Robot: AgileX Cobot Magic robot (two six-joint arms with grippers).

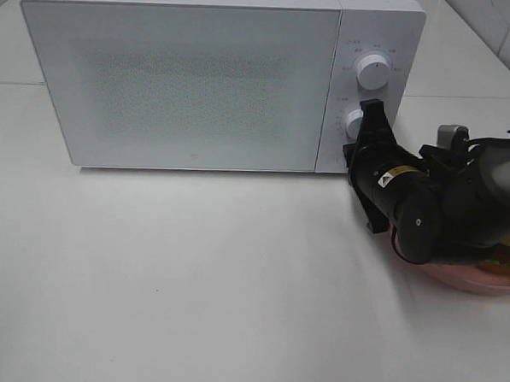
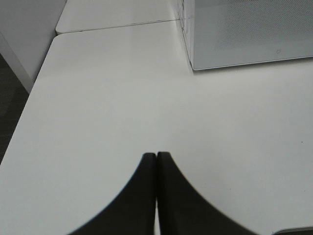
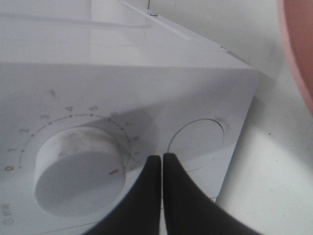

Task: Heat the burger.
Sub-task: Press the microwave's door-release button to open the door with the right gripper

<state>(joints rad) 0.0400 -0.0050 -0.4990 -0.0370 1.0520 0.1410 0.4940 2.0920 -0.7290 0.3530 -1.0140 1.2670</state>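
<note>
The white microwave (image 1: 184,80) stands at the back with its door closed. My right gripper (image 1: 372,107) is shut and empty, its tips at the control panel beside the lower dial (image 1: 353,123). In the right wrist view the closed fingertips (image 3: 162,159) sit between a white dial (image 3: 80,169) and a flat round button (image 3: 198,144). The burger (image 1: 506,258) lies on the pink plate (image 1: 460,276) at the right edge, mostly hidden under my right arm. My left gripper (image 2: 156,155) is shut and empty over bare table, left of the microwave.
An upper dial (image 1: 374,71) sits above the lower one. The pink plate's rim (image 3: 297,54) lies close to the microwave's right side. White table (image 1: 191,273) spreads in front of the microwave; its left edge (image 2: 19,122) drops to dark floor.
</note>
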